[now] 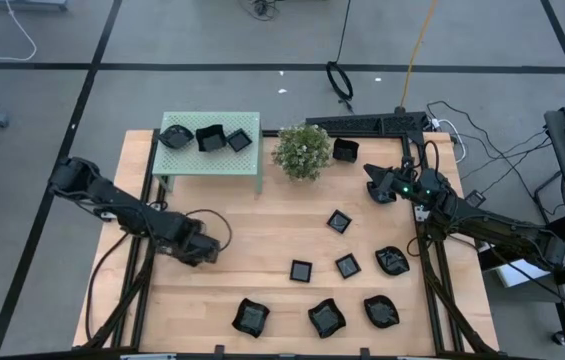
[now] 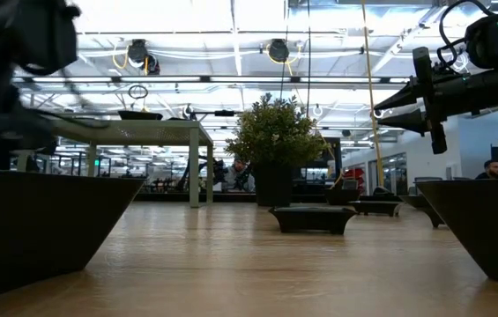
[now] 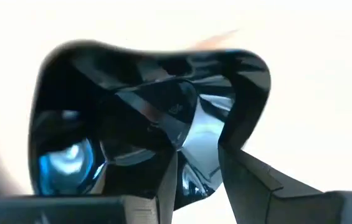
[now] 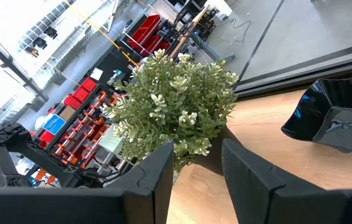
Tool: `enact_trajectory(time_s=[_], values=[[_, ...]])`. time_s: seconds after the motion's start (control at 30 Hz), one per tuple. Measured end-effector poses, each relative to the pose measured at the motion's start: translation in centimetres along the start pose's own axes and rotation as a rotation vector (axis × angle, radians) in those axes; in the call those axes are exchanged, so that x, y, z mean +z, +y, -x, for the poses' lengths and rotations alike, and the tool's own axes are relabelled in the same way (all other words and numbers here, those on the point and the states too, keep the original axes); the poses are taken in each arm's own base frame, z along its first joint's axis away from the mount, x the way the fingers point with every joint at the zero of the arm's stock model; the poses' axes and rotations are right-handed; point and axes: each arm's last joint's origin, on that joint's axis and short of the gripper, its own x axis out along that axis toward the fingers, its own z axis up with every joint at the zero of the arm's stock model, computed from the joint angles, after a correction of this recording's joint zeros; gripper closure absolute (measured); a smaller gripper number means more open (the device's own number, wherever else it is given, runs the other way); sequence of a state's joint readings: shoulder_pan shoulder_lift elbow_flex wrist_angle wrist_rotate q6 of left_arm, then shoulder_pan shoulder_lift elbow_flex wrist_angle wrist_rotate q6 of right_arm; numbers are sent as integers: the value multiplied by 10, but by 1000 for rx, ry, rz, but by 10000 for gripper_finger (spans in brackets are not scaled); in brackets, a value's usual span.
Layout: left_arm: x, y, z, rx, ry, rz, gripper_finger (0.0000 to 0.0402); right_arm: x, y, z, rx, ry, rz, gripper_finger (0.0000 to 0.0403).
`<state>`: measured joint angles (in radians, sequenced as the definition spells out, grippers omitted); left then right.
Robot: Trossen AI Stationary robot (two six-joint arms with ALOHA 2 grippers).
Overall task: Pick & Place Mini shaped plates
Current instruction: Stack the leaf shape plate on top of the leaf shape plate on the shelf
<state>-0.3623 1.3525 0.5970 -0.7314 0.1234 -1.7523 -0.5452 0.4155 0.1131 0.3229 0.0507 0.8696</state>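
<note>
leafy potted plant, black plate beside it

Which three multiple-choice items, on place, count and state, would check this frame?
1. The plant stands: A beside the green stand; B on the green stand; C at the table's front edge.
2. Plates on the green stand: A one; B three; C six.
3. Left gripper: A open, empty; B shut on a black plate; C out of view.
A: it sits on wood beside the stand. B: three show there. A: its fingers are open over the plate. The right gripper waits open near the plant.
</note>
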Motion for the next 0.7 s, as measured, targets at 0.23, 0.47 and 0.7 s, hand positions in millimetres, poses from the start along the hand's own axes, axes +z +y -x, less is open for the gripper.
enact_trajectory(time_s=[0.23, 0.47, 0.7], values=[[15, -26, 5, -256, -202, -193, 273, 0, 0, 0, 0, 0, 0, 280], [29, -32, 12, -270, -245, -317, 273, 0, 0, 0, 0, 0, 0, 280], [27, -51, 29, -353, -310, -576, 273, 0, 0, 0, 0, 0, 0, 280]])
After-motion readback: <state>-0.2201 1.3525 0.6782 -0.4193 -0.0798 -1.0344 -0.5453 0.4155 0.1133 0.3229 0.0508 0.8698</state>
